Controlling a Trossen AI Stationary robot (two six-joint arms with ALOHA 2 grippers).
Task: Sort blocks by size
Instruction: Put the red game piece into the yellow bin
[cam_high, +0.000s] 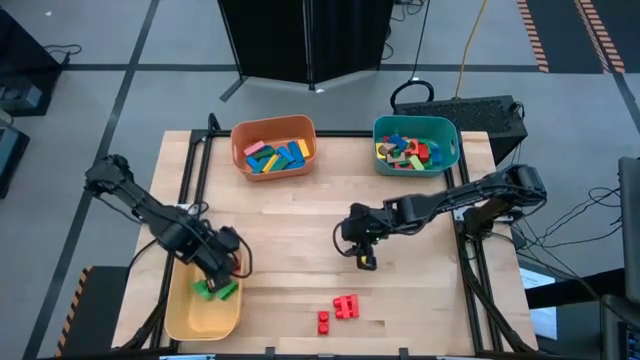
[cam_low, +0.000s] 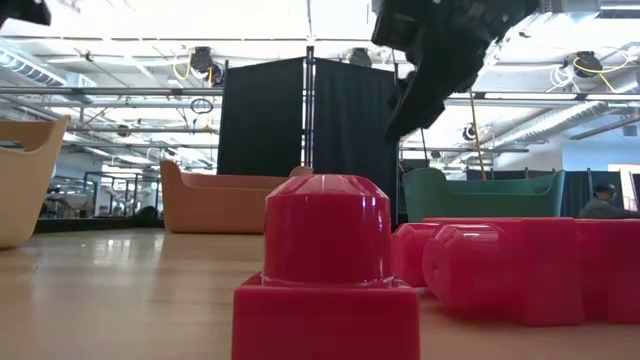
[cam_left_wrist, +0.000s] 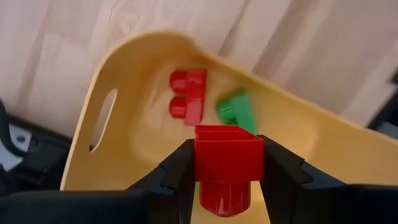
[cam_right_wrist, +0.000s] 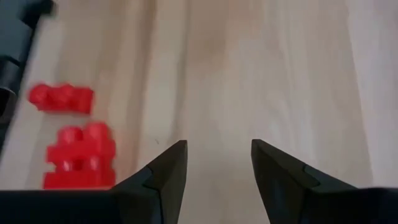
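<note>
My left gripper (cam_high: 222, 268) hangs over the yellow bin (cam_high: 180, 315) at the table's near left corner, shut on a red studded block (cam_left_wrist: 227, 155). In the bin lie a red block (cam_left_wrist: 188, 96) and two green blocks (cam_left_wrist: 237, 110). My right gripper (cam_high: 365, 260) stands open above the bare table middle, with nothing between its fingers (cam_right_wrist: 214, 165). Two red blocks (cam_high: 346, 306) (cam_high: 323, 321) rest on the table near its front edge, nearer than that gripper; they fill the low view's foreground (cam_low: 325, 265). My left gripper pinches the red block by two opposite side faces (cam_left_wrist: 202, 163) between its two fingers. The fingers come from above, pointing down. The block is lifted clear above the inside of the yellow bin, with one round stud (cam_left_wrist: 225, 198) showing.
An orange bin (cam_high: 273, 148) and a teal bin (cam_high: 416, 145), both with several coloured blocks inside, stand at the table's far edge. Bare wood lies between them and the red blocks. A dark box (cam_high: 490, 112) sits beyond the far right corner.
</note>
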